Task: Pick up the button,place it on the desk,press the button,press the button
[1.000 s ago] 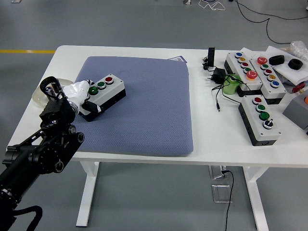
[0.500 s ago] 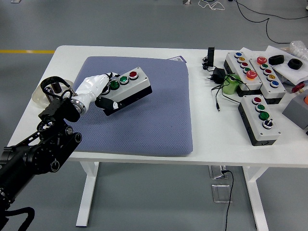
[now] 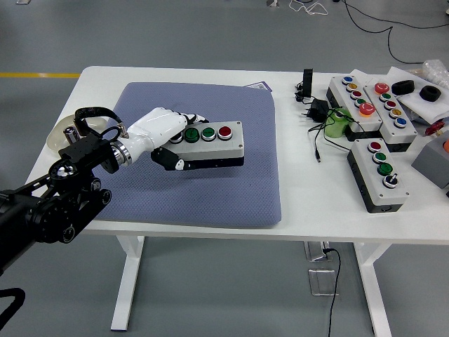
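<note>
Gripping the button box (image 3: 210, 142) over the blue pad (image 3: 231, 182), left robot hand (image 3: 165, 130), its fingers partly hidden.

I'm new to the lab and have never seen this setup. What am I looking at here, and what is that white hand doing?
The picture comes from a camera on the robot's head, looking down over a white table. The black arm entering from the left ends in a white five-fingered left hand. It grips one end of a grey button box with two green buttons and a red one, over a blue-grey pad. At the right side lie more button boxes, a black plug with cable and a green object. The right hand is out of view.
</note>
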